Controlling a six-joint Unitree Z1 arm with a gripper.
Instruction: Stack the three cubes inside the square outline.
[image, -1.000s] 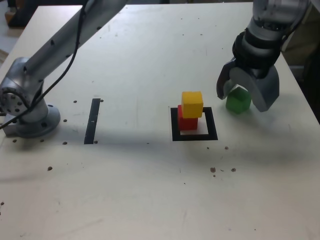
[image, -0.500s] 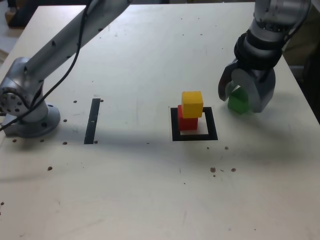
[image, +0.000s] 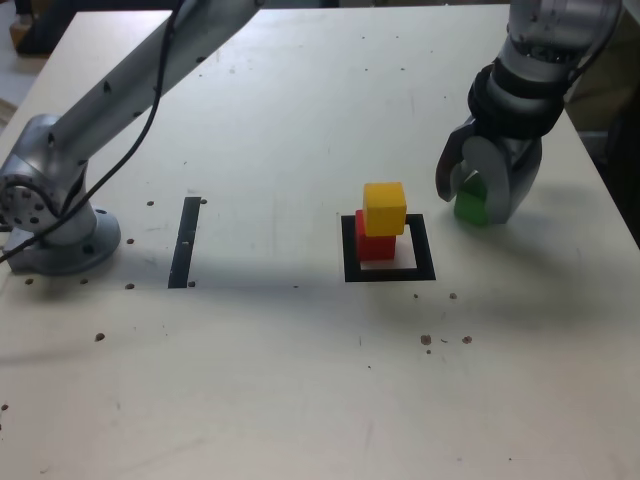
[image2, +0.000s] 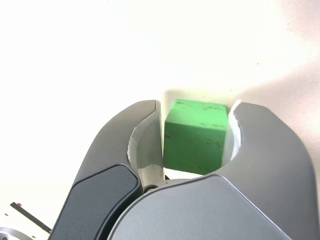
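Note:
A yellow cube (image: 385, 207) sits on a red cube (image: 374, 243) inside the black square outline (image: 349, 250) at the table's middle. To the exterior view's right of the outline, the green cube (image: 469, 206) rests on the table between the jaws of my gripper (image: 472, 203). In the wrist view both jaws press against the sides of the green cube (image2: 195, 135), so the gripper (image2: 196, 106) is shut on it. The grey fingers hide much of the cube in the exterior view.
A straight black tape strip (image: 185, 242) lies at the exterior view's left, near the arm's base (image: 55, 235). The arm reaches across the back of the pale table (image: 300, 380). The table's right edge runs close behind the gripper.
The jaws have closed from wide open onto the green cube. The gripper has stayed over the same spot, and the cube has not left the table.

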